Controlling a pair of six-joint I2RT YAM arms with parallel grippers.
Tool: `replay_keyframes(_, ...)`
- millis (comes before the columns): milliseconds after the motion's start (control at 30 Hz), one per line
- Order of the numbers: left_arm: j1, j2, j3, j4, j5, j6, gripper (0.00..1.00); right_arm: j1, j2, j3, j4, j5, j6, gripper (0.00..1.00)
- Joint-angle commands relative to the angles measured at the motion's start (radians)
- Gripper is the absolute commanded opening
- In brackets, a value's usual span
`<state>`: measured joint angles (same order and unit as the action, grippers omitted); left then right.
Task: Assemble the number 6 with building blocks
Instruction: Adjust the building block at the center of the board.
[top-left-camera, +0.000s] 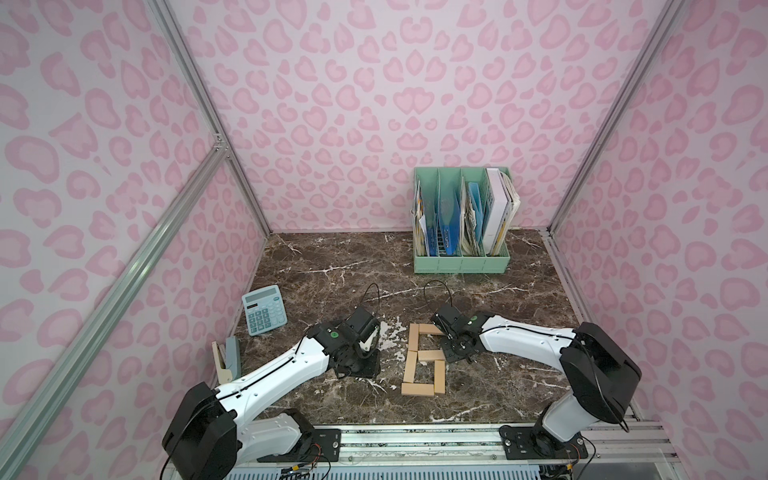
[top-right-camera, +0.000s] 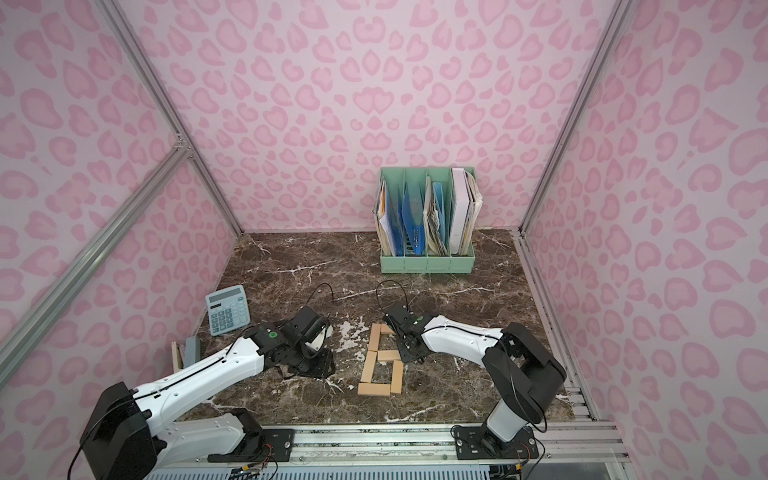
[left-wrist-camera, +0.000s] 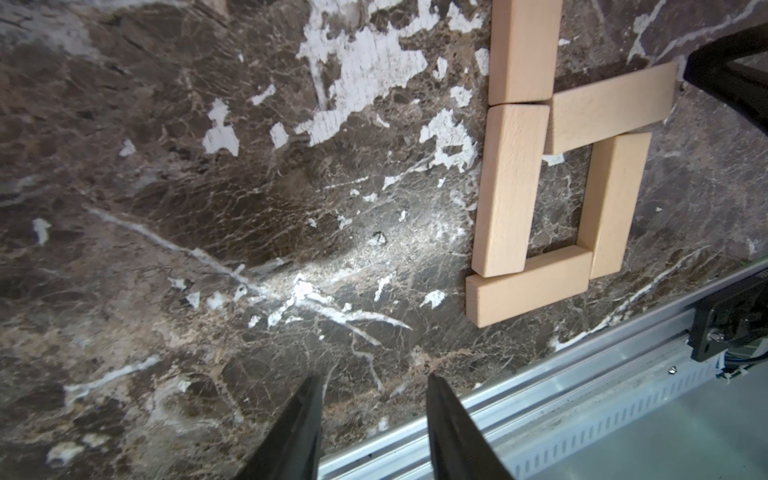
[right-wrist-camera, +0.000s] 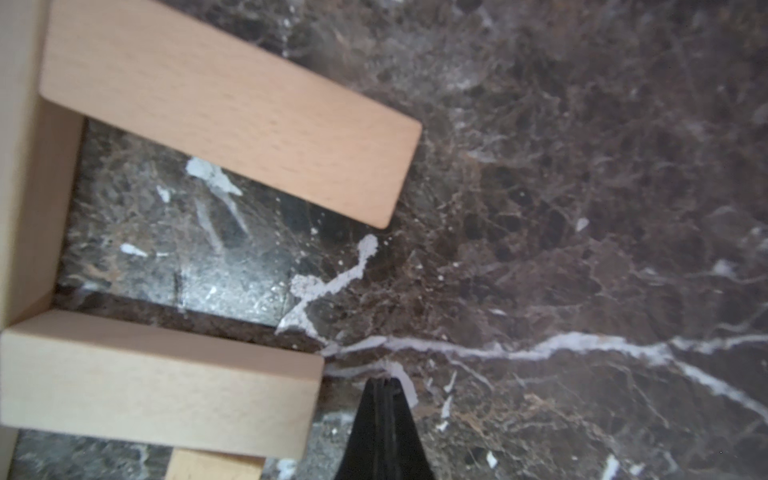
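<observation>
Six pale wooden building blocks lie flat on the marble as the number 6 (top-left-camera: 424, 359) (top-right-camera: 380, 365), seen in both top views. Its top bar (right-wrist-camera: 232, 112) lies slightly askew, and its middle bar (right-wrist-camera: 158, 382) (left-wrist-camera: 611, 108) also tilts a little. My right gripper (right-wrist-camera: 384, 380) is shut and empty, its tip just off the free end of the middle bar; it hangs at the digit's right side (top-left-camera: 452, 353). My left gripper (left-wrist-camera: 374, 378) stands open over bare marble, well left of the digit (top-left-camera: 363, 369), holding nothing.
A blue calculator (top-left-camera: 264, 309) and a beige-and-grey stapler (top-left-camera: 227, 359) lie at the left edge. A green file organiser (top-left-camera: 461, 257) with folders stands at the back right. A metal rail (top-left-camera: 415, 440) runs along the front edge, close to the left gripper's fingers.
</observation>
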<state>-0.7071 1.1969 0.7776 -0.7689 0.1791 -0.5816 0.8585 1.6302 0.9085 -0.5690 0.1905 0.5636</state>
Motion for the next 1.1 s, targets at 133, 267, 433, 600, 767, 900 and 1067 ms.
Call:
replay_keyframes(133,0.000,-0.007,-0.005,-0.017,-0.008,-0.017,0.55,0.020,0.008,0.003,0.015,-0.006,0.000,0.00)
replay_keyframes(267,0.000,-0.005,-0.003,-0.017,-0.009,-0.015,0.56,0.033,0.009,0.009,0.005,-0.003,0.009,0.00)
replay_keyframes(433,0.000,-0.003,-0.004,-0.015,-0.009,-0.015,0.56,0.052,0.010,0.019,-0.005,-0.002,0.020,0.00)
replay_keyframes(600,0.001,-0.007,-0.006,-0.015,-0.009,-0.015,0.56,0.066,0.012,0.019,-0.010,-0.004,0.031,0.00)
replay_keyframes(767,0.001,-0.010,-0.009,-0.019,-0.011,-0.014,0.56,0.070,0.004,0.005,-0.024,0.003,0.039,0.00)
replay_keyframes(900,0.000,-0.015,-0.016,-0.019,-0.012,-0.016,0.56,0.070,-0.024,-0.010,-0.055,0.031,0.047,0.00)
replay_keyframes(1067,0.000,-0.017,-0.016,-0.020,-0.012,-0.015,0.56,0.055,-0.086,0.008,-0.085,0.075,0.051,0.00)
